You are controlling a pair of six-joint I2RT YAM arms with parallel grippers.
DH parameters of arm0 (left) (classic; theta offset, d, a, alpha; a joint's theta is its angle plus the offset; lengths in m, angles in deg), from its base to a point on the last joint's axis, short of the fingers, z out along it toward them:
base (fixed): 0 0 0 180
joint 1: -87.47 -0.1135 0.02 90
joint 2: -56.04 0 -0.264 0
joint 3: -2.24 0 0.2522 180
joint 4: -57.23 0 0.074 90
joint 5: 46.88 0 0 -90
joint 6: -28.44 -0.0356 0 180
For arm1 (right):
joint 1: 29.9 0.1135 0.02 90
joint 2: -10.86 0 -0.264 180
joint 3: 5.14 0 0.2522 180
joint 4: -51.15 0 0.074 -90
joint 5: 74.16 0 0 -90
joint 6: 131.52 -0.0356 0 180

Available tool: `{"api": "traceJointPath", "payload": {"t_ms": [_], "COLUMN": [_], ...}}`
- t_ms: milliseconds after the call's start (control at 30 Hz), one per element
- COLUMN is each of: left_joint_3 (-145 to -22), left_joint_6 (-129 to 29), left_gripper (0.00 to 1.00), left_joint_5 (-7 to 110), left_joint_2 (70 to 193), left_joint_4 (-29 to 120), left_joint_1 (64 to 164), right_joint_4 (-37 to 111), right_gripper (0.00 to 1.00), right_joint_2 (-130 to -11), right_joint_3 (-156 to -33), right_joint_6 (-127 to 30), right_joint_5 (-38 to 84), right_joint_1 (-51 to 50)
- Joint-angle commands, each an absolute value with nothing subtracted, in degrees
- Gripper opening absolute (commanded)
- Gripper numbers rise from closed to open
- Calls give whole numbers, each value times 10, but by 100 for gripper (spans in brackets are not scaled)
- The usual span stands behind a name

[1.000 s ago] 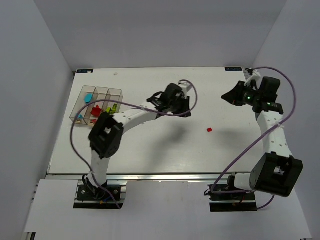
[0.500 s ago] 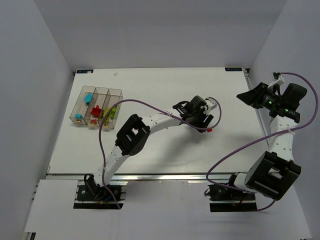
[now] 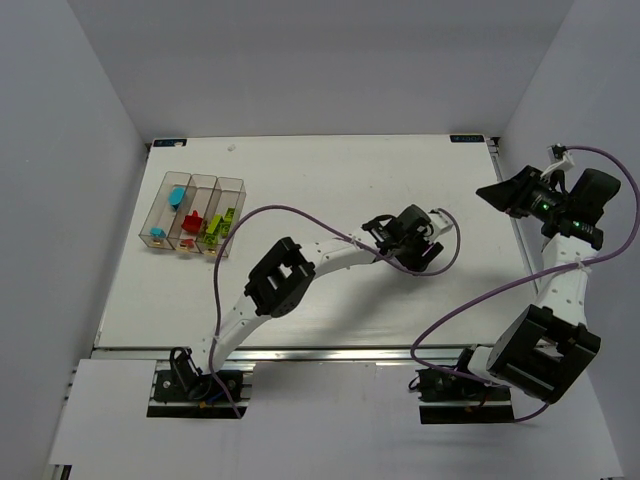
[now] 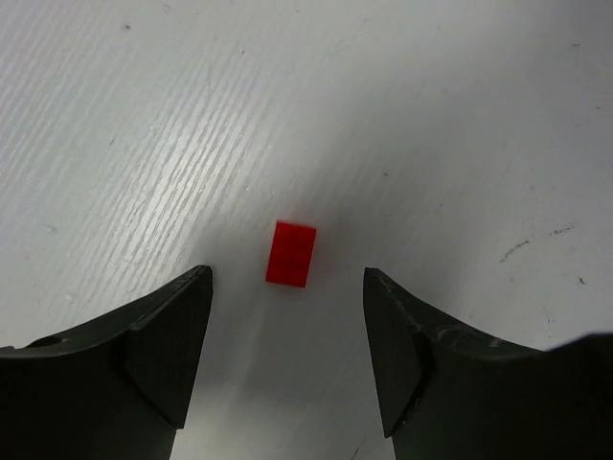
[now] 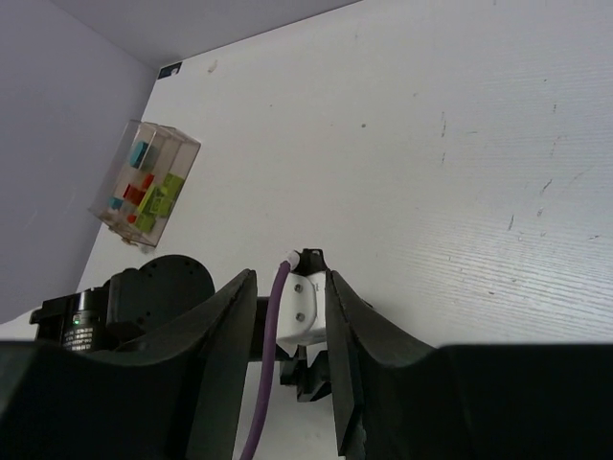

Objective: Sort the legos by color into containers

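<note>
A small red lego (image 4: 291, 254) lies flat on the white table, just ahead of and between the tips of my open left gripper (image 4: 285, 283). In the top view the left gripper (image 3: 412, 248) is at centre-right and hides that brick. The three joined clear containers (image 3: 195, 215) stand at the far left, holding cyan bricks in the left bin, red in the middle and lime green in the right. They also show in the right wrist view (image 5: 144, 187). My right gripper (image 3: 497, 192) is raised over the table's right edge, open and empty (image 5: 287, 287).
The white table (image 3: 330, 180) has grey walls at the back and on both sides. The left arm stretches diagonally across the middle, with its purple cable (image 3: 300, 212) looping above it. The right arm's purple cable (image 3: 480, 305) hangs over the right front.
The left arm has reached right from mid-table and brought its open gripper over the red lego. The right gripper has shifted a little further right.
</note>
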State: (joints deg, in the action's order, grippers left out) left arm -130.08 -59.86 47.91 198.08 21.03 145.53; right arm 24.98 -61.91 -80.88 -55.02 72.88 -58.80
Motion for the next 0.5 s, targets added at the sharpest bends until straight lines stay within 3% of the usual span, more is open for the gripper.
{"api": "traceJointPath", "payload": {"t_ms": [0, 300, 467], "left_joint_3": [-1335, -1343, -1342], "left_joint_6": [-605, -597, -597], "left_gripper": [74, 68, 58], "left_joint_5": [469, 439, 407], "left_joint_2": [1979, 1998, 2007], "left_joint_4": [219, 232, 235], "left_joint_1": [1465, 1471, 1471], "right_joint_4": [278, 285, 289], "right_gripper": [41, 41, 41], "right_joint_2": [-602, -599, -597], "right_joint_3": [-802, -797, -796], "right_joint_6": [-561, -568, -572], "right_joint_5": [746, 756, 762], "right_joint_1": [-593, -600, -605]}}
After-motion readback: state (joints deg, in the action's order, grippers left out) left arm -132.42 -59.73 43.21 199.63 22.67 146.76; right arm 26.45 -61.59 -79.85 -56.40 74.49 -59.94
